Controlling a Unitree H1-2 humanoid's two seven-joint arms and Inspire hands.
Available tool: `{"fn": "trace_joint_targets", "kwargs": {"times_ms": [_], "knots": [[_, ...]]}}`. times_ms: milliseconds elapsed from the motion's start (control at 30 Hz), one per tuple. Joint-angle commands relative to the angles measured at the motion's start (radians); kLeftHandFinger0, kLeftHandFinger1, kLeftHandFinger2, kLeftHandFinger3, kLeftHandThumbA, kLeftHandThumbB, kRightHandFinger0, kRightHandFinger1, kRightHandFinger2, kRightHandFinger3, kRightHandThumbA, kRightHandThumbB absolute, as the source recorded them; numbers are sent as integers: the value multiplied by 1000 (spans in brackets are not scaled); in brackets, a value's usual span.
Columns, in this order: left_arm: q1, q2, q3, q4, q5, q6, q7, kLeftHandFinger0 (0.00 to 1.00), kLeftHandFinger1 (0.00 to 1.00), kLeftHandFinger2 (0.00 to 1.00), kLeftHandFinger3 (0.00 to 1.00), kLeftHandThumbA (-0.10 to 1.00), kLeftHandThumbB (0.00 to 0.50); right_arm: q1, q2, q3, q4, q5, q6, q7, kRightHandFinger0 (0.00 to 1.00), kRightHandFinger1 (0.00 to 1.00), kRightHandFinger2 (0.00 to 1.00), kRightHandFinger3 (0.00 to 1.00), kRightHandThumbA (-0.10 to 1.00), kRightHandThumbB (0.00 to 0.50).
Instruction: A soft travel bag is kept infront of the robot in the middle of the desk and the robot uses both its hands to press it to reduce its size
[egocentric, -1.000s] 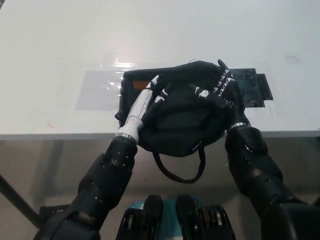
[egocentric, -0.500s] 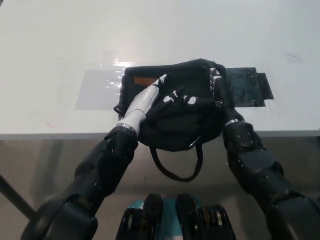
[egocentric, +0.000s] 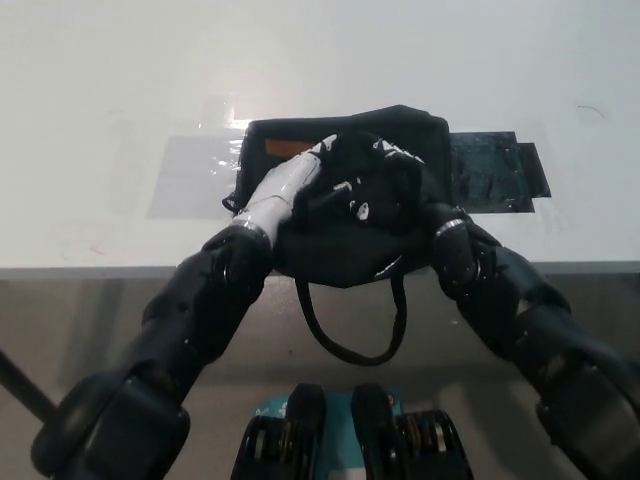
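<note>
1. Head view: the black bag (egocentric: 345, 215) lies on the white worktop (egocentric: 120, 90), at the near edge in the middle. Its front bulges over the edge and its strap (egocentric: 350, 325) hangs in a loop below.
2. The white left hand (egocentric: 300, 185) lies on the bag's left half, and the black right hand (egocentric: 410, 190) on its right half. Both press down into the soft cloth.
3. Fingers: those of the left hand look spread flat on the bag, holding nothing. Those of the right are black on black, so I cannot tell how they stand.
4. Change: a second ago the hands lay well apart, the right one near the bag's right edge. Now they have drawn in toward the middle, nearly touching, and both forearms reach further over the bag.
5. The bag now looks about as wide as before, with cloth bunched between the hands. The squeeze seems well along.
6. A dark taped patch (egocentric: 495, 170) shows just right of the bag.
</note>
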Motion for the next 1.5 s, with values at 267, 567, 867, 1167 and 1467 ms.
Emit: {"fn": "trace_joint_targets", "kwargs": {"times_ms": [267, 567, 867, 1167, 1467], "knots": [[-162, 107, 35, -177, 19, 94, -109, 1000, 1000, 1000, 1000, 1000, 210, -81, -85, -199, -164, 7, 0, -124, 1000, 1000, 1000, 1000, 1000, 109], [-215, 164, 111, -341, 1, 154, -142, 1000, 1000, 1000, 1000, 1000, 235, -79, -161, -356, -598, -27, 123, -61, 1000, 1000, 1000, 1000, 1000, 196], [-135, 191, 156, -566, 1, 232, -207, 1000, 1000, 1000, 1000, 1000, 212, -2, -167, -406, -823, -22, 221, 25, 1000, 1000, 1000, 1000, 1000, 162], [-32, 206, 234, -770, -98, 333, -311, 1000, 1000, 1000, 1000, 1000, 186, 117, -151, -474, -1025, 54, 264, 93, 1000, 1000, 1000, 1000, 1000, 184], [287, 202, 360, -1584, -218, 439, -351, 1000, 1000, 1000, 1000, 1000, 249, 335, -132, -563, -1672, 279, 290, 151, 1000, 1000, 1000, 1000, 1000, 258]]}}
